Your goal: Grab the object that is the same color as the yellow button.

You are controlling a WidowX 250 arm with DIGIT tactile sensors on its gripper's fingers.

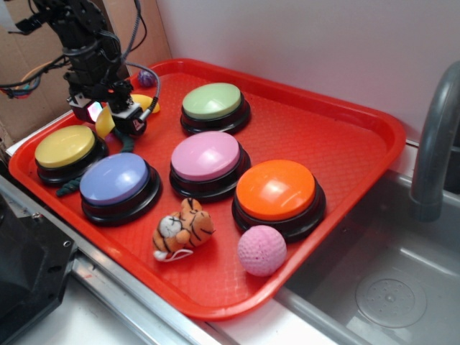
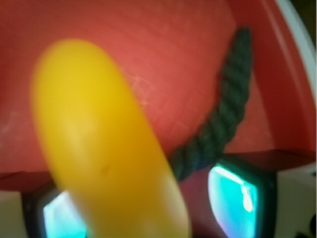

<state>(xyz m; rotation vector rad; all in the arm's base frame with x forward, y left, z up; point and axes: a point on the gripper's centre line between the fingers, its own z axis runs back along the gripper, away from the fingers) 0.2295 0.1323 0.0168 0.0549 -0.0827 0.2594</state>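
Upper left of the exterior frame: the gripper (image 1: 115, 117) hangs low over the red tray (image 1: 345, 115), just beside the yellow button (image 1: 65, 146) and behind the lavender-blue button (image 1: 115, 180). The toy banana (image 1: 106, 121) sits between the fingers, one yellow end showing left of them, the other toward (image 1: 147, 103). Jaws appear to pinch the banana near its middle; whether it rests on the tray or is clear of it cannot be told.

Wrist view: banana (image 2: 106, 144) fills the left half of the frame, blurred and very close, running from upper left down to bottom centre. Dark green rope (image 2: 223, 119) curves across the tray floor to its right.

Handling, as judgement: glossy hard plastic, hollow-looking, likely very light and stiff. Smooth rounded skin could slide or twist out under pressure, more so near the tapered ends. Best hold is across the thick middle, fingers square to the curve.

Other items on the tray: green button (image 1: 213, 103), pink button (image 1: 206, 157), orange button (image 1: 277, 190), plush tiger (image 1: 184, 228), pink ball (image 1: 261, 250)
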